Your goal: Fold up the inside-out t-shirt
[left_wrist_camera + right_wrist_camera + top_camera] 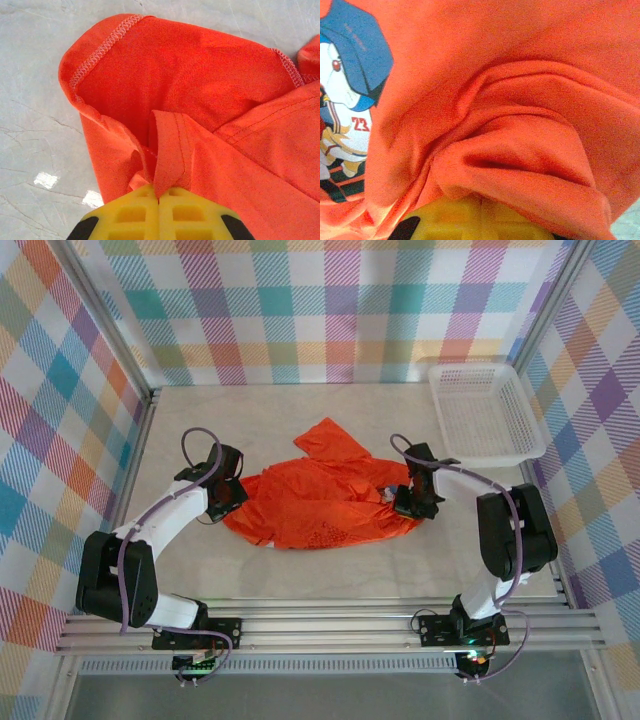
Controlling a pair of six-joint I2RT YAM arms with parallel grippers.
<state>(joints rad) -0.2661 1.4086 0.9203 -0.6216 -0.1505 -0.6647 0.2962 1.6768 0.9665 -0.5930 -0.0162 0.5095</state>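
Observation:
The inside-out t-shirt [320, 502], bright orange-red, lies crumpled in the middle of the table, one sleeve sticking out toward the back [332, 440]. My left gripper [232, 496] is at its left edge. In the left wrist view, the yellow fingers [135, 214] are shut on a stitched hem fold of the t-shirt [170, 145]. My right gripper [406, 502] is at the shirt's right edge. Its yellow fingers [470, 220] are together, with bunched t-shirt fabric [520, 160] lapping over their tips. A cartoon print [347, 100] with a blue cap shows at the left.
A white mesh basket [485, 410] stands at the back right corner. Checked walls close in the table on three sides. Metal rails [330, 625] run along the near edge by the arm bases.

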